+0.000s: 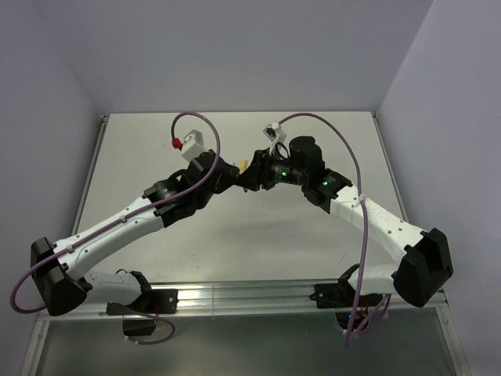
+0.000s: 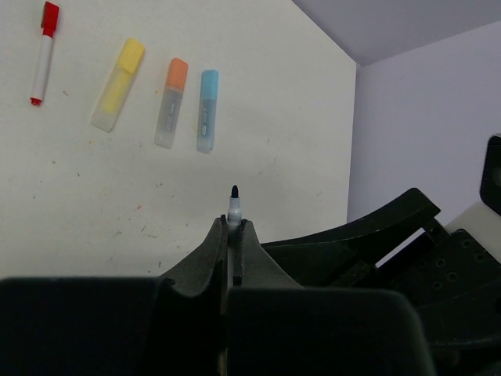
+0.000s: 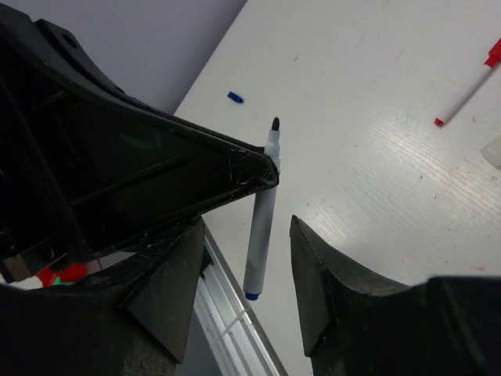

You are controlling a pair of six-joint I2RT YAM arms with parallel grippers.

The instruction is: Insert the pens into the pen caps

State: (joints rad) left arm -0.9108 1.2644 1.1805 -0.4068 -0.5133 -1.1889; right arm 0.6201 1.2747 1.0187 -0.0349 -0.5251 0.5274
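Above the pale counter [image 1: 258, 243], my two pincers hung close together. My left pincer [image 2: 233, 229] was clenched on the dark-blue pen [image 2: 233, 202], whose tip poked out past the fingers. My right pincer [image 3: 246, 227] was released, jaws wide on either side of that pen's barrel. On the counter lay the yellow marker [image 2: 117, 84], orange marker [image 2: 171, 102] and light-blue marker [image 2: 207, 110] side by side, with the red pen [image 2: 43, 53] beside them. The tiny dark-blue cap [image 3: 235, 97] lay beyond the held pen's tip.
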